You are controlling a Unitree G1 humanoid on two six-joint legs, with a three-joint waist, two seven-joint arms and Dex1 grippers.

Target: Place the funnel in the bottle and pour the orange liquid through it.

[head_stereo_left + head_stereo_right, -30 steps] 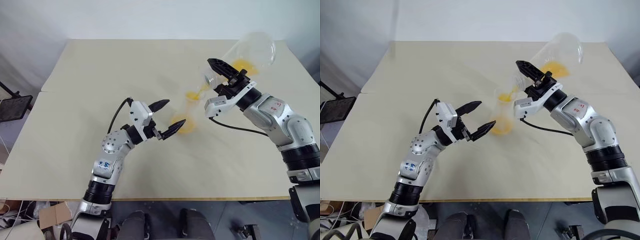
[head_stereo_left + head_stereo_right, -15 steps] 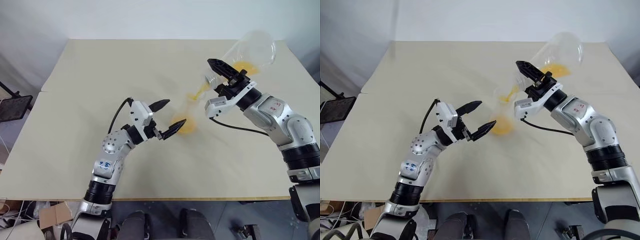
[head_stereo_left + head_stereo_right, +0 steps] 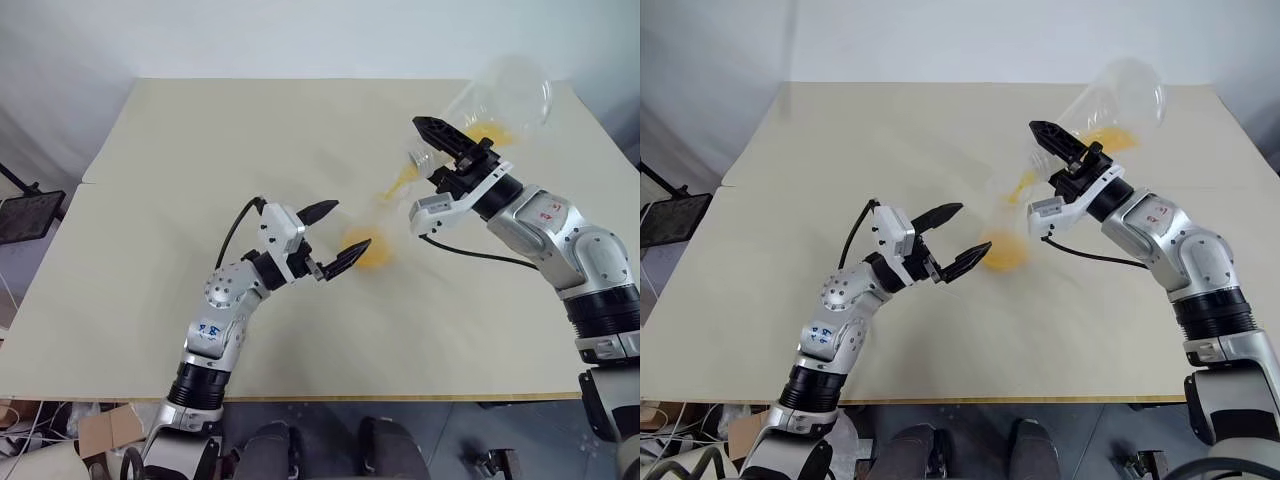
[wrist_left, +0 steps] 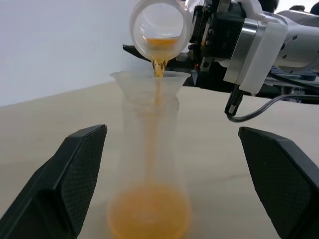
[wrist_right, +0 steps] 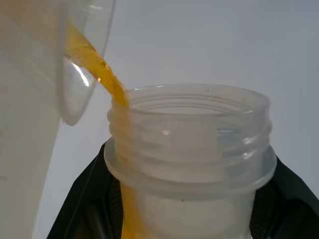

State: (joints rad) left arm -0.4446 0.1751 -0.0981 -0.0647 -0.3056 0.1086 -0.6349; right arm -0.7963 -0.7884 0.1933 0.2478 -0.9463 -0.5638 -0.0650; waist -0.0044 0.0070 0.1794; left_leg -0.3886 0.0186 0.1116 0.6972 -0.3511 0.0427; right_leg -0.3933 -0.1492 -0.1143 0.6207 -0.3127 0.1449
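Beige table [image 3: 150, 230], two boards butted together, seam running from its left edge. Bottle [image 4: 149, 189]: clear, wide base, narrow neck, upright near the table's centre; in the left wrist view it stands between the two black fingers [image 4: 65, 184] of the left gripper [image 3: 337, 237], which are spread wide on either side, apparently clear of the glass, though contact is hard to judge from the head views. Funnel [image 4: 149, 82]: small clear cone seated in the bottle's neck, rim uppermost. Flask [image 3: 500, 100]: larger clear round-bellied vessel with threaded neck [image 5: 189, 144], tilted mouth-down toward the funnel, lying at about 2 o'clock from the bottle in the head views. Right gripper [image 3: 440, 150]: fingers clamped tight on the flask's neck, one black finger visible along the neck's upper side, the round body extending past it toward the table's far right corner. Orange liquid [image 4: 149, 214]: a pool in the bottle's base; a thin stream [image 4: 158, 67] falling from the flask's mouth into the funnel and down through the bottle's neck; a remainder [image 3: 490, 130] lying in the lower side of the tilted flask. Left gripper sits at roughly 8 o'clock from the bottle, right gripper at roughly 2 o'clock. Black cable [image 3: 470, 255] hangs looped under the right wrist.
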